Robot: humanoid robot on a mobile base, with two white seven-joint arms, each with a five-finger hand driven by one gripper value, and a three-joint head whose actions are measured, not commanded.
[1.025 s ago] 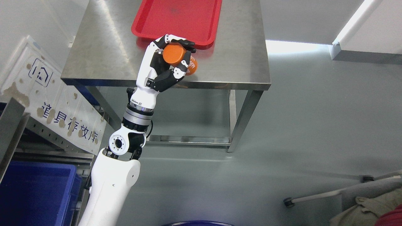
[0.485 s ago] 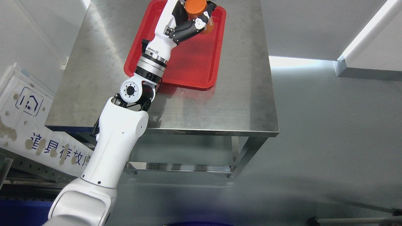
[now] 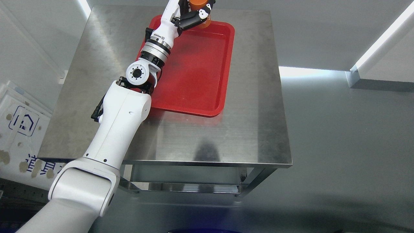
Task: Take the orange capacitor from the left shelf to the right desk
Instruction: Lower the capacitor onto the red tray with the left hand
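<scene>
My left arm comes in from the lower left and reaches across the steel desk. My left hand is at the top edge of the head view, partly cut off. It is shut on the orange capacitor, a round orange cylinder, held over the far end of the red tray. Whether the capacitor touches the tray I cannot tell. The right arm does not show.
The red tray lies on the far half of the desk. A white signboard with blue print leans at the left edge. Grey floor lies to the right of the desk.
The camera has moved closer and the desk fills more of the picture. My left hand has carried the capacitor from the tray's near rim out over the tray's far end.
</scene>
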